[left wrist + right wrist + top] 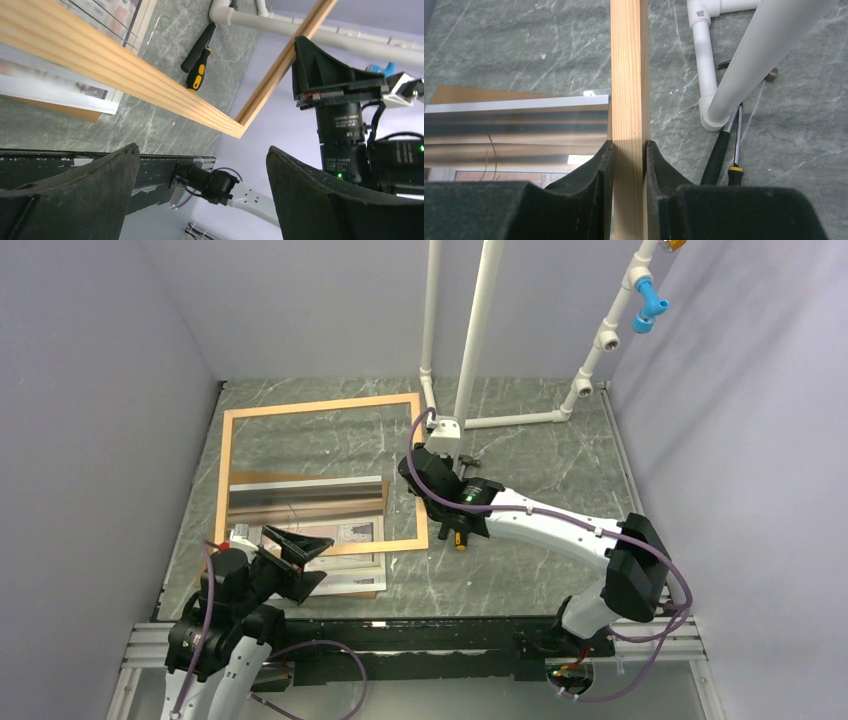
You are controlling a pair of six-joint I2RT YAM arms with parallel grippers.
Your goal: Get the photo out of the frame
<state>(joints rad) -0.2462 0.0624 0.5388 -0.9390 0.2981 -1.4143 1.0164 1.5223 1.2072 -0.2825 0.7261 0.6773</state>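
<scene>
The light wood frame point(320, 405) is an open rectangle, held over the left half of the table. My right gripper point(420, 472) is shut on its right rail; in the right wrist view my fingers point(601, 165) pinch the wood point(628, 75) from both sides. The photo point(352, 534), white-bordered with pale pink panels, lies flat by the frame's near rail, partly under the reflective clear sheet point(305, 500). My left gripper point(305, 562) is open and empty at the frame's near rail. In the left wrist view the rail point(125, 70) passes above my spread fingers point(75, 190).
A brown backing board point(300, 480) lies under the sheets. A black-and-yellow screwdriver point(459, 538) lies right of the frame and also shows in the left wrist view point(200, 65). White PVC pipes point(470, 340) stand at the back. Grey walls enclose the table.
</scene>
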